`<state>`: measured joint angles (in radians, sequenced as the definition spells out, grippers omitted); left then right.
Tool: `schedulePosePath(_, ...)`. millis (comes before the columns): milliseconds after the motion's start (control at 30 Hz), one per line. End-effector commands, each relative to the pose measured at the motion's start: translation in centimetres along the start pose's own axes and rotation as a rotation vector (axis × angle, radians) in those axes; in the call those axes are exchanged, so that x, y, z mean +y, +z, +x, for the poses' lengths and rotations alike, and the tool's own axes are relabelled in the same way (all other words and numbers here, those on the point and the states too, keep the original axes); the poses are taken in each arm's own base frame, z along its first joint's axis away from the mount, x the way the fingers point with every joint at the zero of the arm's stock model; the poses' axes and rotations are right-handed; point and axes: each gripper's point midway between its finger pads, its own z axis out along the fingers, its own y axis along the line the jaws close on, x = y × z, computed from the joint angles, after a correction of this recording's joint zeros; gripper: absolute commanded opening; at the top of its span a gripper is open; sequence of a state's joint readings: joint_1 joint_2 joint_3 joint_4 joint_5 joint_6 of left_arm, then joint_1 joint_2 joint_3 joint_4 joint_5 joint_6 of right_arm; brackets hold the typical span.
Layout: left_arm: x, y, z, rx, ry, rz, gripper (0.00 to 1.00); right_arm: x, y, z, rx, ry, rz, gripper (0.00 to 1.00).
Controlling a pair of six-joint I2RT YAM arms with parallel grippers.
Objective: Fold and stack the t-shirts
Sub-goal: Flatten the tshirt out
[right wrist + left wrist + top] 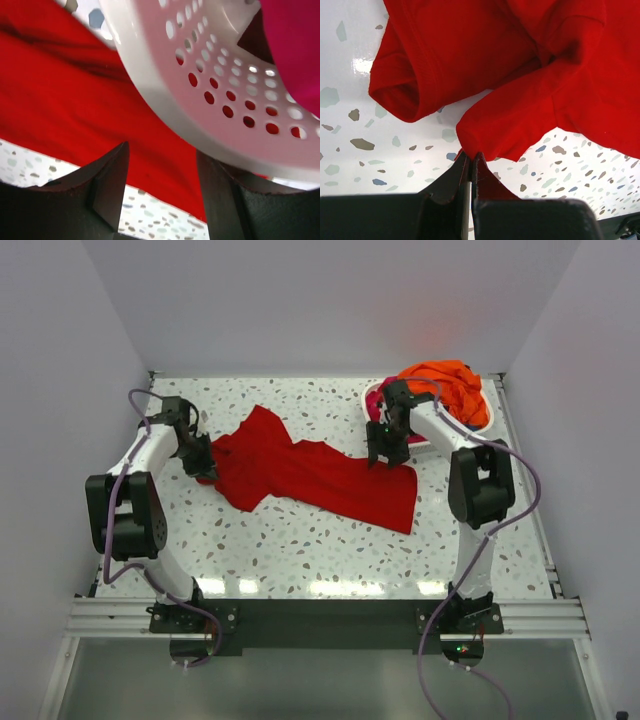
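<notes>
The deep red t-shirt point(310, 472) lies spread and rumpled across the middle of the table. My left gripper point(203, 466) is shut on its left edge; in the left wrist view point(471, 159) the jaws pinch a fold of the red cloth point(510, 125), with a sleeve point(405, 85) beside it. My right gripper point(388, 452) is open just above the shirt's far right edge point(75, 110), next to the basket. The orange t-shirt point(452, 385) is heaped in the basket. The magenta-pink t-shirt point(295, 45) lies inside it too.
The white perforated basket point(440, 440) stands at the back right corner; its rim point(210, 100) hangs close over my right fingers. White walls enclose the speckled table point(300, 550) on three sides.
</notes>
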<state>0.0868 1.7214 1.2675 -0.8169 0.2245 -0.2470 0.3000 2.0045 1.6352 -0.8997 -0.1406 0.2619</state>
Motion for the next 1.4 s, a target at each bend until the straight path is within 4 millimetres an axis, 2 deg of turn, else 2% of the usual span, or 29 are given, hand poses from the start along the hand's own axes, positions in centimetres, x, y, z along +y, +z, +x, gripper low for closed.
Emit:
schedulePosePath(0,-0.6,-0.9,-1.6,-0.056,0.002,0.031,0.0,0.1,1.3,-3.0,-0.069,-0.029,-0.004,0.6)
schedulePosePath(200,-0.6,-1.2,-1.4,-0.061,0.001,0.029,0.0,-0.6,2.8,-6.7,-0.176,-0.026,0.06,0.6)
schedulePosePath(333,-0.5,-1.2,-1.2,-0.054,-0.002,0.028,0.0,-1.2,2.3,-10.0,-0.264,0.0,0.099,0.6)
schedulePosePath(433,-0.6,-1.4,-1.2,-0.055,0.0,0.028,0.0,-2.6,2.3,-11.8,-0.298,0.029,0.152,0.6)
schedulePosePath(600,-0.9,-1.6,-1.0,-0.059,-0.002,0.044,0.0,-5.7,1.8,-12.7,-0.301,0.084,0.189,0.6)
schedulePosePath(633,-0.9,-1.6,-0.9,-0.058,-0.004,0.048,0.0,-6.5,1.6,-12.9,-0.305,0.087,0.195,0.6)
schedulePosePath(700,-1.1,-1.7,-0.9,-0.061,-0.005,0.058,0.0,-6.7,0.9,-13.0,-0.309,0.071,0.17,0.6)
schedulePosePath(733,-1.2,-1.7,-0.9,-0.063,-0.004,0.061,0.0,-6.5,0.5,-13.2,-0.325,0.065,0.151,0.61)
schedulePosePath(767,-1.2,-1.8,-0.9,-0.063,-0.004,0.061,0.0,-5.7,-1.1,-13.6,-0.358,0.051,0.116,0.61)
schedulePosePath(833,-1.3,-1.8,-1.0,-0.066,-0.006,0.067,0.0,-4.6,-2.1,-13.3,-0.373,0.029,0.065,0.62)
schedulePosePath(867,-1.3,-1.8,-1.1,-0.068,-0.007,0.066,0.0,-3.9,-4.0,-13.3,-0.408,0.026,0.037,0.63)
schedulePosePath(933,-1.3,-1.7,-1.1,-0.07,-0.007,0.066,0.0,-3.2,-4.7,-11.5,-0.384,0.035,0.009,0.63)
schedulePosePath(1033,-1.2,-1.6,-1.2,-0.073,-0.009,0.064,0.0,-3.5,-5.6,-7.1,-0.295,0.054,0.037,0.63)
schedulePosePath(1100,-1.1,-1.5,-1.3,-0.076,-0.012,0.058,0.0,-4.2,-5.2,-2.3,-0.177,0.081,0.064,0.63)
schedulePosePath(1167,-1.1,-1.4,-1.4,-0.077,-0.01,0.058,0.0,-4.3,-5.1,0.9,-0.109,0.092,0.055,0.63)
schedulePosePath(1200,-1.1,-1.4,-1.4,-0.076,-0.011,0.055,0.0,-4.6,-4.1,3.7,-0.042,0.107,0.056,0.63)
schedulePosePath(1233,-1.0,-1.4,-1.4,-0.075,-0.01,0.053,0.0,-4.1,-4.9,4.8,-0.04,0.105,0.036,0.63)
schedulePosePath(1267,-1.0,-1.3,-1.4,-0.075,-0.01,0.053,0.0,-4.0,-4.8,5.9,-0.021,0.106,0.034,0.63)
schedulePosePath(1300,-1.0,-1.3,-1.3,-0.073,-0.014,0.051,0.0,-4.0,-4.3,7.8,0.018,0.108,0.039,0.63)
schedulePosePath(1367,-1.0,-1.3,-1.1,-0.071,-0.012,0.054,0.0,-3.7,-4.5,9.0,0.022,0.108,0.027,0.63)
